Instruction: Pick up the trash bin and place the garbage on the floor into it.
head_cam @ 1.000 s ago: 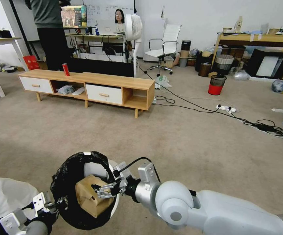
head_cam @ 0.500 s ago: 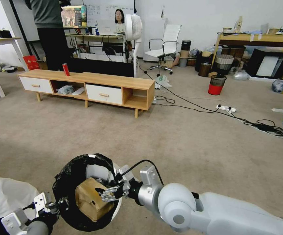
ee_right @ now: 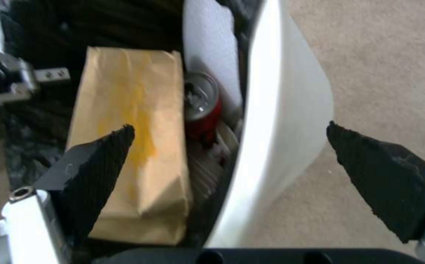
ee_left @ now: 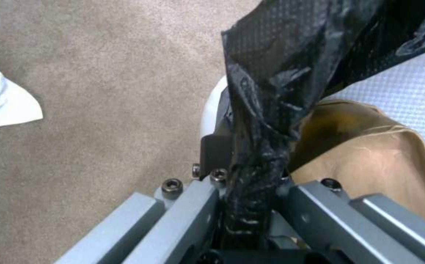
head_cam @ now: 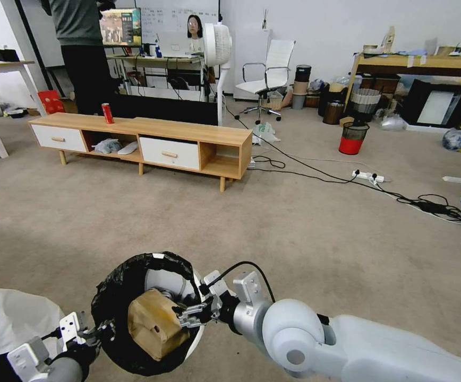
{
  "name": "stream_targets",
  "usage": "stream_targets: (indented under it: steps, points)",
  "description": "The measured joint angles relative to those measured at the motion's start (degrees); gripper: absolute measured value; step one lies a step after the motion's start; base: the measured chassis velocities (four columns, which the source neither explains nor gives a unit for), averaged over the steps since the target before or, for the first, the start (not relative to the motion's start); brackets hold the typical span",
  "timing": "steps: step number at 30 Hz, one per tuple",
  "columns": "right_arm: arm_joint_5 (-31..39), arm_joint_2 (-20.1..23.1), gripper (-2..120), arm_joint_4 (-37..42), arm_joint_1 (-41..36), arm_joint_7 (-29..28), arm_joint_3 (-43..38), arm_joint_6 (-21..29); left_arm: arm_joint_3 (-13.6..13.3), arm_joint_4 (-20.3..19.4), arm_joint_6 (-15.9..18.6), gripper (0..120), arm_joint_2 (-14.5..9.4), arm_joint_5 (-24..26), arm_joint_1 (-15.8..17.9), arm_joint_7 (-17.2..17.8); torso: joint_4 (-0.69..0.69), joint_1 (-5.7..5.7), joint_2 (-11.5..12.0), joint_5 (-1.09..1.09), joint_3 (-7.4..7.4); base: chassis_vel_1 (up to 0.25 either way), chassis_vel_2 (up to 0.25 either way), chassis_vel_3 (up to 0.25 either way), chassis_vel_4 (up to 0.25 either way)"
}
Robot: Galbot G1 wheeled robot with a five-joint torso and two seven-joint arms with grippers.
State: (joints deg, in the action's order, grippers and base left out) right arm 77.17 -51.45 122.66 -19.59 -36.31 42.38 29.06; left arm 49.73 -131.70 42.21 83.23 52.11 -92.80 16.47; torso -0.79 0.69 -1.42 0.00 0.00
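The trash bin (head_cam: pixel 114 297), white and lined with a crinkly black bag, hangs tilted above the floor (head_cam: pixel 321 239) at the bottom of the head view. My left gripper (head_cam: pixel 88 333) is shut on the bin's bagged rim (ee_left: pixel 256 154). Garbage lies inside the bin: a tan paper bag (head_cam: pixel 153 323) (ee_right: pixel 129 146) and a crushed red can (ee_right: pixel 203 110) beside a white lid piece (ee_right: pixel 212 47). My right gripper (head_cam: pixel 188 317) is open at the bin's mouth. One of its fingers (ee_right: pixel 100 165) is over the paper bag, and the other is outside the bin's white wall (ee_right: pixel 281 110).
A low wooden cabinet (head_cam: pixel 140 138) with an upright red can (head_cam: pixel 107 113) stands ahead on the left. A red bucket-like bin (head_cam: pixel 352 139), black cables and a power strip (head_cam: pixel 368 175) lie to the right. A white sheet (head_cam: pixel 7 318) sits at the lower left.
The bin and my right gripper have drifted slightly right and down. The paper bag sits about as deep in the bin as before, and the right fingers stand apart from it.
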Motion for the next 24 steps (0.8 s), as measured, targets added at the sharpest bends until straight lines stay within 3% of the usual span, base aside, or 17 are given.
stream_targets:
  steps: [18, 24]
  points:
    - [0.91, 1.25, 100, 1.55, 0.05, -2.49, -1.33, 2.92, -0.25, 0.01, 0.00, 0, 0.09, -0.41, 0.04, 0.00, 0.00, 0.00, 0.00, 0.00, 0.00, 0.000, 0.000, 0.000, 0.000]
    - [0.98, 2.01, 100, 3.74, -0.24, -1.58, -5.86, 2.21, -0.13, 0.66, -0.02, 0, 0.07, -0.76, 0.04, 0.00, 0.00, 0.00, 0.00, -0.01, 0.00, 0.000, 0.000, 0.000, 0.000]
